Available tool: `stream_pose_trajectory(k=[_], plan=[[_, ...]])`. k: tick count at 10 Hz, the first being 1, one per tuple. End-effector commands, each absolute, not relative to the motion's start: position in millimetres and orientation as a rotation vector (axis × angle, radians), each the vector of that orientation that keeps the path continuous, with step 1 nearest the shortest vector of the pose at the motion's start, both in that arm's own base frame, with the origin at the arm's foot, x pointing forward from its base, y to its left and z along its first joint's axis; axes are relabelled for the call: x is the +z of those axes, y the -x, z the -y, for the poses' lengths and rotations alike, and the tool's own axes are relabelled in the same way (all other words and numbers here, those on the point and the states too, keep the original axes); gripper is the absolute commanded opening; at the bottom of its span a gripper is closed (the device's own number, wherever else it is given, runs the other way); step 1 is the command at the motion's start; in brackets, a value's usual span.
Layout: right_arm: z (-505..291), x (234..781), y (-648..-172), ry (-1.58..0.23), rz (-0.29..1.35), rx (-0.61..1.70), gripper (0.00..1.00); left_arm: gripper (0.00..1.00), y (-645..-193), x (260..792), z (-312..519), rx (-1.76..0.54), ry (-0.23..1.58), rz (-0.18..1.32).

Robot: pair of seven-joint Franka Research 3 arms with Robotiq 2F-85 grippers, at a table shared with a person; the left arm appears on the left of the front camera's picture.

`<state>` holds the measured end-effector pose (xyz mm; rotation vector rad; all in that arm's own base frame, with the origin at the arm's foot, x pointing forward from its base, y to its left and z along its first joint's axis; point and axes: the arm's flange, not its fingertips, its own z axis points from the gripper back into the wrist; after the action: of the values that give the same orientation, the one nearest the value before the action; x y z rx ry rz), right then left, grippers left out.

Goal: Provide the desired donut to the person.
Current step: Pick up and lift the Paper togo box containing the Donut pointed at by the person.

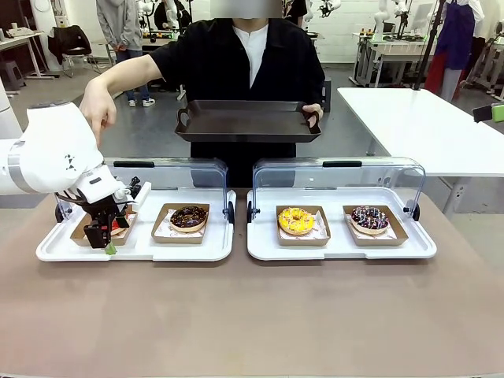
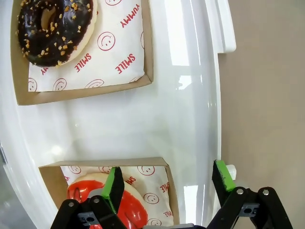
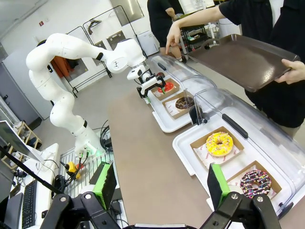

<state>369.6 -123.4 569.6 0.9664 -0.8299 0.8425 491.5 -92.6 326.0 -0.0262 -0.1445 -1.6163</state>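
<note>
Red-glazed donut (image 2: 133,207) sits in its box (image 2: 95,164) just beside the chocolate donut (image 2: 52,31), directly beneath the left pincer (image 2: 167,179). Its jaws are wide and empty, one finger (image 2: 113,188) over the glaze, the other outside the box. The right pincer (image 3: 162,183), likewise open and empty, hangs far beyond the chocolate donut.

Front view: we face across the worktop (image 1: 252,315), beyond the left white tray (image 1: 157,250).
Left wrist view: we look straight down, close above that tray.
Right wrist view: we see that tray from afar.
Shared: that tray.
</note>
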Motion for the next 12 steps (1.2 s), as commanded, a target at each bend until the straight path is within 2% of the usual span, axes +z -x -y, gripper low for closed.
stream_pose_trajectory(k=[1,2,3,4,5,6,12], plan=[[123.0,570.1,-370.5,-0.981,0.843,0.848,1.0,0.88,-493.3,322.6,90.9,-1.605,-0.002,0.15],[123.0,570.1,-370.5,-0.981,0.843,0.848,1.0,0.63,-493.1,322.7,90.4,-1.604,-0.01,0.153],[123.0,570.1,-370.5,-0.981,0.843,0.848,1.0,0.45,-493.9,322.3,90.5,-1.604,-0.016,0.156],[123.0,570.1,-370.5,-0.981,0.843,0.848,1.0,0.05,-494.3,320.9,90.2,-1.606,-0.024,0.155],[123.0,570.1,-370.5,-0.981,0.843,0.848,1.0,0.28,-494.3,319.4,90.3,-1.608,-0.029,0.152],[123.0,570.1,-370.5,-0.981,0.843,0.848,1.0,0.0,-494.4,319.1,90.0,-1.61,-0.033,0.151],[123.0,570.1,-370.5,-0.981,0.843,0.848,1.0,0.0,-494.6,322.0,87.9,-1.602,-0.031,0.145]])
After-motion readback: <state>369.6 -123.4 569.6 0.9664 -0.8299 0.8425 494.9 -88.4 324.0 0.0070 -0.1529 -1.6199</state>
